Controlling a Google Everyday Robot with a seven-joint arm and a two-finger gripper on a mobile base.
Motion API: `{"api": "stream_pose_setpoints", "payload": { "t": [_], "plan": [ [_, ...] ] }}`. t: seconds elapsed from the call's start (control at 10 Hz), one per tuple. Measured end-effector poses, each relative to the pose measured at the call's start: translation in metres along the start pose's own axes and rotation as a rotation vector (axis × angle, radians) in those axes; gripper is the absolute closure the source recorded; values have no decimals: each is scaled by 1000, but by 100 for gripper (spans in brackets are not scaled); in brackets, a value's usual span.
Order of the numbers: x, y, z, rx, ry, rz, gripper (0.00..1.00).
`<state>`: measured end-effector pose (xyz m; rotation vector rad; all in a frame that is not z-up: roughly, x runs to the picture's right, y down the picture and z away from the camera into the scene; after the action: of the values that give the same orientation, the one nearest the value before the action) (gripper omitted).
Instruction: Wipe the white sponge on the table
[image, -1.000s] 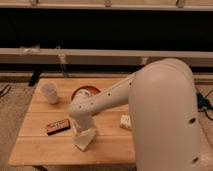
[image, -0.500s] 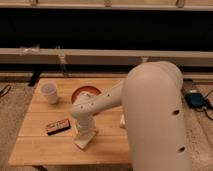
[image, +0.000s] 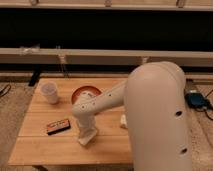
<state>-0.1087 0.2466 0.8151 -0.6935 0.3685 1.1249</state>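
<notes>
Gripper (image: 88, 131) rests on the white sponge (image: 85, 142), its grip we cannot tell, near the table (image: 45, 150) edge at 6 o'clock, free planks at 8 o'clock, dark box (image: 58, 126) label at 9 o'clock unreadable.

Honestly the arm (image: 150, 115) was chunky: smooth off-white shells, rounded like a fat tube, a few tiny dark dots along it. Same pale colour on the gripper (image: 86, 133), down low over the front of the table (image: 40, 146).

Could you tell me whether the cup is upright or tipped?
Upright: the cup shows its rim up; the hand is down at the white sponge.
</notes>
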Motion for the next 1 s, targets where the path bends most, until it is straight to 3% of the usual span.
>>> {"api": "stream_pose_setpoints", "payload": {
  "t": [0.2,0.5,1.0],
  "plan": [
    [0,-1,0,0,1,3,100],
    [2,0,-2,1,-1,1,100],
    [21,-42,-58,-3,-158,144,100]
  ]
}}
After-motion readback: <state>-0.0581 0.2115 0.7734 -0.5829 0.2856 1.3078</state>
